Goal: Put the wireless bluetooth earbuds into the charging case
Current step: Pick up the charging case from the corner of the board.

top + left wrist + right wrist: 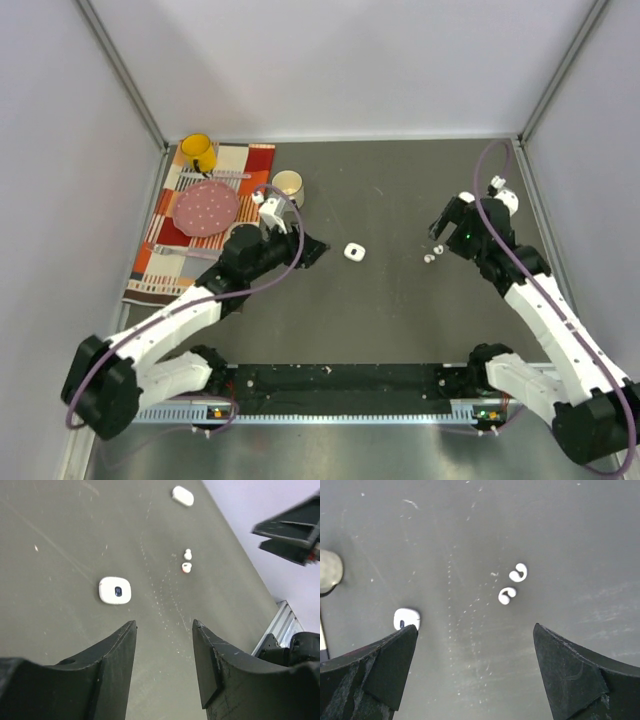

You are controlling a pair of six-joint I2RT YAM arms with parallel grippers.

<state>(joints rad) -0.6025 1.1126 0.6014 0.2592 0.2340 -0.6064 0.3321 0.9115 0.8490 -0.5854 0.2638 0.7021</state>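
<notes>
The white charging case (353, 251) lies on the dark table between the arms, a dark spot on its top; it also shows in the left wrist view (115, 590) and the right wrist view (405, 618), partly behind a finger. Two tiny white earbuds (432, 254) lie side by side to its right, apart from it; they show in the left wrist view (187, 561) and the right wrist view (512, 584). My left gripper (312, 250) (164, 625) is open and empty, left of the case. My right gripper (441, 225) (475, 630) is open and empty, just behind the earbuds.
A striped cloth (235, 165) at the back left holds a yellow mug (198, 152) and a pink plate (207, 208). A beige cup (288, 185) stands beside it. A second white pebble-like case (182, 495) lies farther right.
</notes>
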